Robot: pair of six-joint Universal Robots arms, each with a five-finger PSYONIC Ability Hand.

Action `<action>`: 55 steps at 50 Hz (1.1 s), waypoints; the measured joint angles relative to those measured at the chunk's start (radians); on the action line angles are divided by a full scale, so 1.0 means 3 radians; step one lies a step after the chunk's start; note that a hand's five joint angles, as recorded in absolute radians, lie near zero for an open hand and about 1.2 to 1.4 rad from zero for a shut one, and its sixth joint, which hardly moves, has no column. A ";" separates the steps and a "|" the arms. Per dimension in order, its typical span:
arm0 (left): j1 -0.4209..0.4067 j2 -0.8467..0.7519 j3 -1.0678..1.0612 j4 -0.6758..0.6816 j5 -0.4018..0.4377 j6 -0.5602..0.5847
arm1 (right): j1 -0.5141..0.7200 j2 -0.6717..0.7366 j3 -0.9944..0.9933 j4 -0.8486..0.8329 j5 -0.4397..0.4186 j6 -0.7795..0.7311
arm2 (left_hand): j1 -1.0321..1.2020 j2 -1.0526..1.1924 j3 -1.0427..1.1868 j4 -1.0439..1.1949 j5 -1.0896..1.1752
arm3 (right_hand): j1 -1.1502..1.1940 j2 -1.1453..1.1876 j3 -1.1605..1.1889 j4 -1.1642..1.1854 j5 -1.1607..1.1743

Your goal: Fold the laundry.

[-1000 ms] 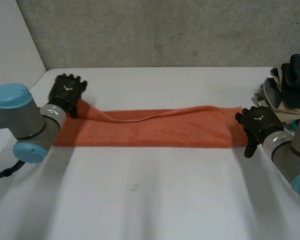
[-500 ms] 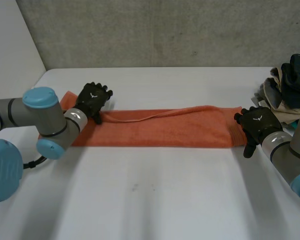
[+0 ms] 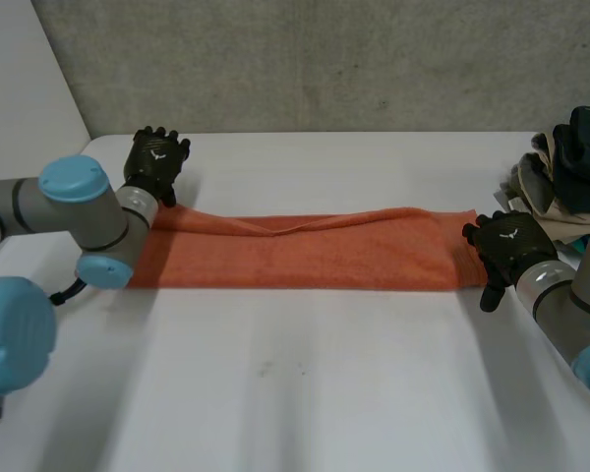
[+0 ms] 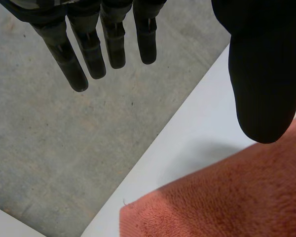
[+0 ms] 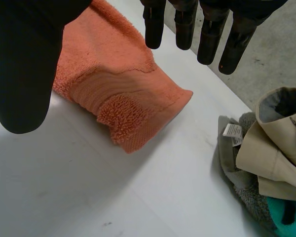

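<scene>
Left end of orange towel behind left arm

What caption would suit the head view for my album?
Left hand and right hand, both open, flank a long orange towel on the white table.

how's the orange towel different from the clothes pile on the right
The orange towel is one colour; the clothes pile mixes beige, grey, teal and dark pieces. The towel lies flat in a long folded strip across the table; the pile is a crumpled heap at the table's right edge. The towel lies between the left hand and the right hand; the pile sits beyond the right hand. Both are fabric resting on the table.
</scene>
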 measured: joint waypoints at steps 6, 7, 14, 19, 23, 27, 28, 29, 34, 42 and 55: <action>-0.0022 0.0513 -0.0726 0.0091 0.0142 -0.0026 | -0.0002 0.0000 -0.0033 0.0001 0.0000 -0.0003 | -0.0007 -0.0001 -0.0001 -0.0004 -0.0018 | 0.0000 0.0000 0.0000 0.0000 0.0000; -0.0025 0.0549 -0.0781 0.0088 0.0174 -0.0034 | -0.0002 0.0000 -0.0037 0.0001 0.0001 -0.0004 | -0.0007 -0.0001 -0.0001 -0.0004 -0.0019 | 0.0000 0.0000 0.0000 0.0000 0.0000; -0.0071 0.0627 -0.0946 -0.0066 0.0505 -0.0170 | -0.0002 0.0001 -0.0041 0.0001 0.0001 -0.0005 | -0.0007 -0.0001 -0.0001 -0.0005 -0.0018 | 0.0000 0.0000 0.0000 0.0000 0.0000; -0.0167 0.0375 -0.0686 -0.0209 0.0689 -0.0265 | 0.0007 0.0008 -0.0031 0.0001 0.0001 -0.0005 | -0.0007 -0.0001 -0.0001 -0.0005 -0.0017 | 0.0000 0.0000 0.0000 0.0000 0.0000; -0.0225 0.0131 -0.0373 -0.0273 0.0717 -0.0283 | 0.0010 0.0014 -0.0024 0.0001 0.0002 -0.0005 | -0.0007 -0.0001 -0.0001 -0.0004 -0.0017 | 0.0000 0.0000 0.0000 0.0000 0.0000; -0.0247 -0.0077 -0.0066 -0.0353 0.0711 -0.0282 | 0.0008 0.0018 -0.0019 0.0000 0.0003 -0.0005 | -0.0006 -0.0001 -0.0001 -0.0004 -0.0016 | 0.0000 0.0000 0.0000 0.0000 0.0000; -0.0250 -0.0125 0.0008 -0.0376 0.0709 -0.0282 | 0.0007 0.0019 -0.0017 -0.0001 0.0004 -0.0006 | -0.0006 -0.0001 -0.0001 -0.0004 -0.0016 | 0.0000 0.0000 0.0000 0.0000 0.0000; -0.0253 -0.0194 0.0114 -0.0414 0.0705 -0.0280 | 0.0005 0.0021 -0.0014 -0.0002 0.0004 -0.0007 | -0.0006 -0.0001 -0.0001 -0.0004 -0.0016 | 0.0000 0.0000 0.0000 0.0000 0.0000; -0.0254 -0.0349 0.0339 -0.0497 0.0700 -0.0276 | -0.0001 0.0027 -0.0013 -0.0004 0.0003 -0.0009 | 0.0004 0.0006 0.0006 0.0003 -0.0007 | 0.0000 0.0000 0.0000 0.0000 0.0000; -0.0237 -0.0714 0.1019 -0.0485 0.0520 -0.0270 | 0.0002 0.0036 -0.0026 -0.0005 0.0005 -0.0010 | 0.0158 0.0166 0.0164 0.0166 0.0179 | 0.0000 0.0000 0.0000 0.0000 0.0000; -0.0218 -0.0684 0.1104 -0.0215 0.0053 -0.0261 | 0.0021 0.0035 -0.0014 -0.0007 0.0006 -0.0002 | 0.0188 0.0198 0.0200 0.0200 0.0213 | 0.0000 0.0000 0.0000 0.0000 0.0000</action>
